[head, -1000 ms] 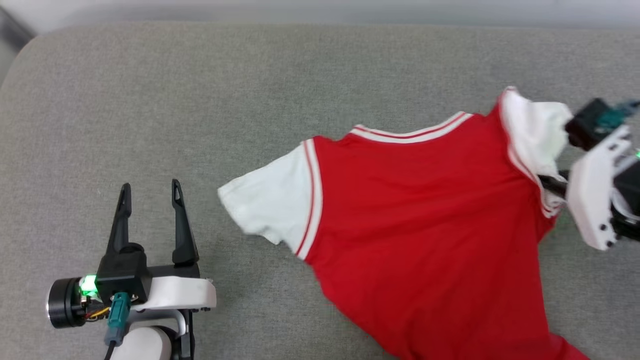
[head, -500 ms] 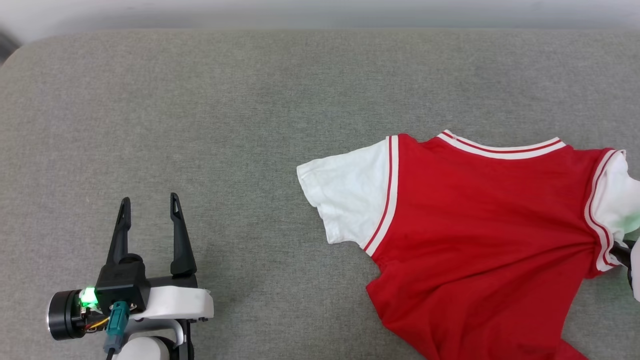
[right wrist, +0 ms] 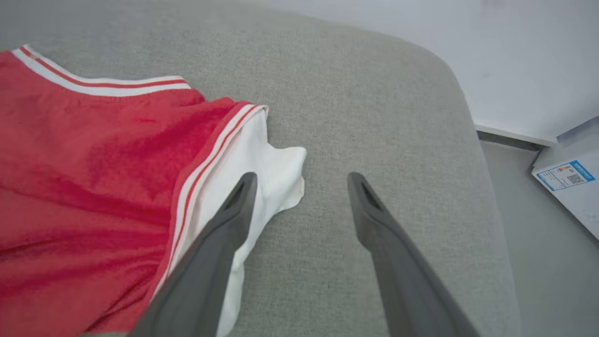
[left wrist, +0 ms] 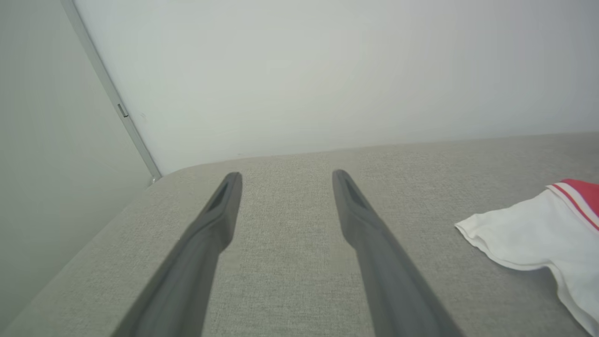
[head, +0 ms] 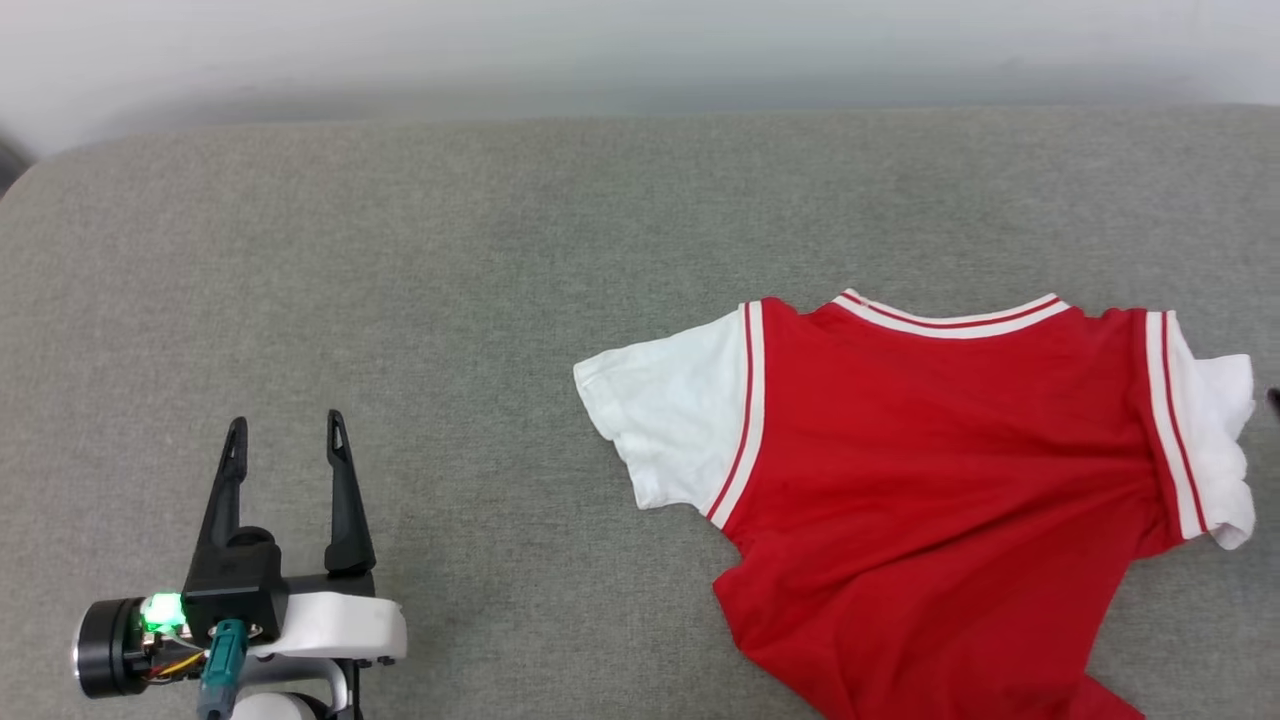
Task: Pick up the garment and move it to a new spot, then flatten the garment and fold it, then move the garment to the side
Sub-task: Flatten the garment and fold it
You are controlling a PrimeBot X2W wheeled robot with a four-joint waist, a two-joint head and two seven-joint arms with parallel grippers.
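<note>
1. We see a grey tabletop [head: 400, 250].
2. The red T-shirt [head: 930, 480] lies on its right part.
3. Left pincer [head: 285, 420]: wide, empty, well apart from the T-shirt.
4. Right pincer [right wrist: 303, 175]: wide, empty, beside the white sleeve [right wrist: 281, 178].
5. The box [right wrist: 573, 196] has a blue label [right wrist: 565, 174], which we cannot read.

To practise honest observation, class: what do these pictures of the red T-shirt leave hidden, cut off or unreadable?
Head view: the T-shirt's hem is cut off by the bottom edge.
Left wrist view: the right edge cuts off the T-shirt past one sleeve.
Right wrist view: the right gripper's finger covers part of the other sleeve.
Right wrist view: the box label's print is too small to read.
</note>
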